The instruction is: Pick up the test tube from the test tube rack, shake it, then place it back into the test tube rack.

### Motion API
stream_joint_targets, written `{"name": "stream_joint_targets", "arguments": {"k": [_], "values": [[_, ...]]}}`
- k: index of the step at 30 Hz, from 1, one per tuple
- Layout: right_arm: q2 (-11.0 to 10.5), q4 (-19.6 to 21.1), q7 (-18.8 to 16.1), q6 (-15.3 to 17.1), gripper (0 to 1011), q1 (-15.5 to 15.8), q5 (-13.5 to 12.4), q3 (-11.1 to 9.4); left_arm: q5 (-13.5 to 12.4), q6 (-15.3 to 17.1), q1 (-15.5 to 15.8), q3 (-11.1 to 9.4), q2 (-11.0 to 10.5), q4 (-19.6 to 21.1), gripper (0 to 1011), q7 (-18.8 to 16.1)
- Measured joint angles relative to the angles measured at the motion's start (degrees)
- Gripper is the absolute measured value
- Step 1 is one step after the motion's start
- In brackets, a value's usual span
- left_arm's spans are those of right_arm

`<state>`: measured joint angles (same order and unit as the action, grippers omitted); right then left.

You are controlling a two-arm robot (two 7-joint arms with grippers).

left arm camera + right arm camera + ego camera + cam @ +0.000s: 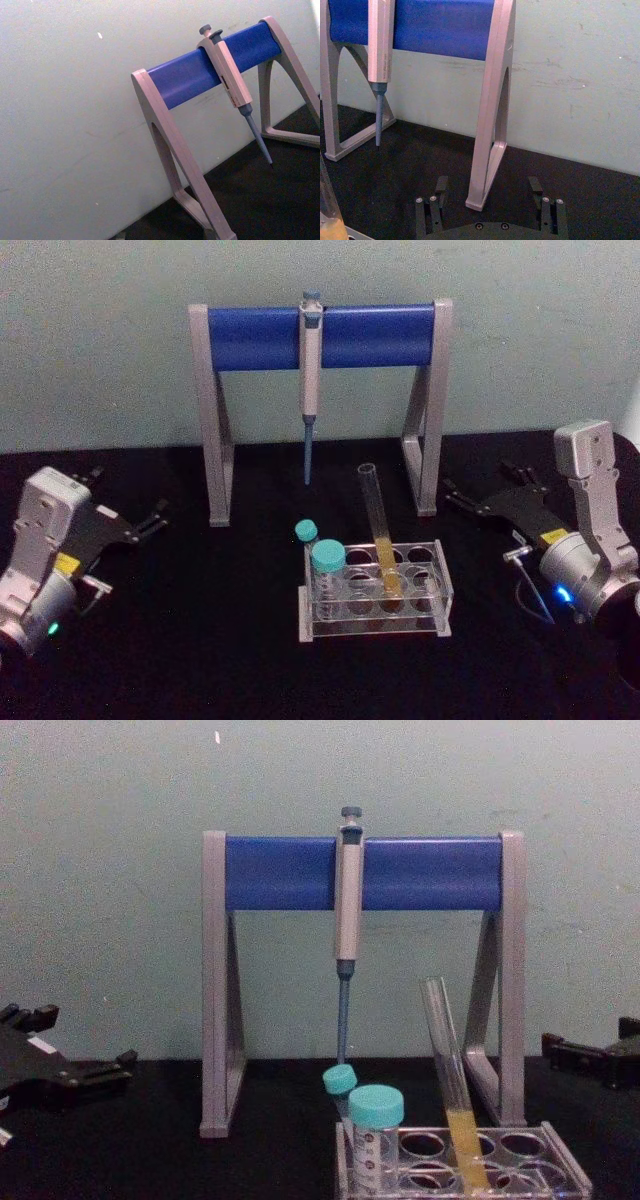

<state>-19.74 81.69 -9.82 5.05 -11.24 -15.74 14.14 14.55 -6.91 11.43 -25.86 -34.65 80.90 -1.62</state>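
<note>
Test tube: standing in the test tube rack, in a hole of the rack's right half, leaning so its open mouth tips toward the robot's left and away from it. Yellow-orange liquid fills the lower part.

Rack position: front centre of the black table, in front of the pipette stand. Two teal-capped tubes occupy its left end.

Right gripper: held up above the table to the right of the rack, fingers pointing toward the stand's right leg. In the right wrist view its two fingers stand wide apart with nothing between them.

Left gripper: parked well apart on the table's left side, fingers spread wide at the tips, carrying nothing.

Key relation: you will find the tube to the right gripper's left and nearer the robot's body; the right arm looks the closer of the two. The tube's long axis is near upright but tilted, so I judge the grasp should come from the side on the bare upper glass.

Hazard: the teal-capped tubes stand just beside the tube's left.

Pipette: hanging from the blue bar, tip down, behind the rack.

Writing: yellow labels on both grippers, too small to read; no brand legible.
</note>
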Motion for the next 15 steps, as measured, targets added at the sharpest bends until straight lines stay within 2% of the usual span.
{"name": "stream_joint_targets", "arguments": {"k": [15], "values": [[0.0,0.0,0.0,0.0,1000,0.0,0.0,0.0,0.0,0.0,0.0,0.0,0.0,0.0,1001,0.0]]}}
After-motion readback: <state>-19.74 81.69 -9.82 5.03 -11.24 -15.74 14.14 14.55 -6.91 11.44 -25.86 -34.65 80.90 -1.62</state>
